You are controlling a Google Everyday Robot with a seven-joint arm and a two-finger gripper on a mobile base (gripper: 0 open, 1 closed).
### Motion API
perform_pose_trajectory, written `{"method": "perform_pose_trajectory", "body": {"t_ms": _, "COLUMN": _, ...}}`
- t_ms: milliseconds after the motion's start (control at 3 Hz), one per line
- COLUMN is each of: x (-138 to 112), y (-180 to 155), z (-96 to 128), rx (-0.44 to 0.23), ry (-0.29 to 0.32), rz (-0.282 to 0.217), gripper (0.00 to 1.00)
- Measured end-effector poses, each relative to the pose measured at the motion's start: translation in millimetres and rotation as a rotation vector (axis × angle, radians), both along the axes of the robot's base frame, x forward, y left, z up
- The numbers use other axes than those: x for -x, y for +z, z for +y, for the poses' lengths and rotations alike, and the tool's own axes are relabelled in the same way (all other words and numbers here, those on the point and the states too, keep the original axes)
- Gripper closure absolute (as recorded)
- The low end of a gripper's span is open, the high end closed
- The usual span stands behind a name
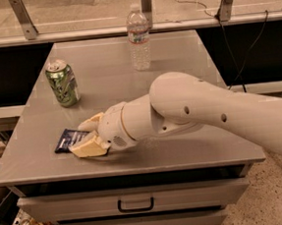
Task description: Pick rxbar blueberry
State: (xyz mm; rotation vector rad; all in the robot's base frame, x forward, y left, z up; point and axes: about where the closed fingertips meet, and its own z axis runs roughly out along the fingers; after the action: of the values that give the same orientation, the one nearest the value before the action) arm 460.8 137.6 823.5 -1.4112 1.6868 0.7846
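Observation:
The rxbar blueberry (68,139), a flat dark navy wrapper with white print, lies on the grey table (103,78) near its front left edge. My gripper (86,137) is low over the table at the bar's right end. One cream finger (90,123) is behind the bar and the other (88,148) is in front of it. They are closed in against the bar's right end and hide that end. The bar still rests on the table.
A green soda can (63,83) stands on the table behind and left of the bar. A clear water bottle (139,37) stands at the back middle. My white arm (205,109) spans the right half of the table. A drawer with a handle (135,203) is below the front edge.

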Motion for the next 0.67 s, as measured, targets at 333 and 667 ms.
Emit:
{"method": "perform_pose_trajectory", "body": {"t_ms": 333, "x": 0.0, "y": 0.1, "z": 0.0, "rx": 0.0, "ry": 0.0, "rz": 0.0, "gripper": 1.0}}
{"method": "perform_pose_trajectory", "body": {"t_ms": 667, "x": -2.5, "y": 12.3, "z": 0.4, "rx": 0.017, "ry": 0.003, "rz": -0.009, "gripper": 1.0}}
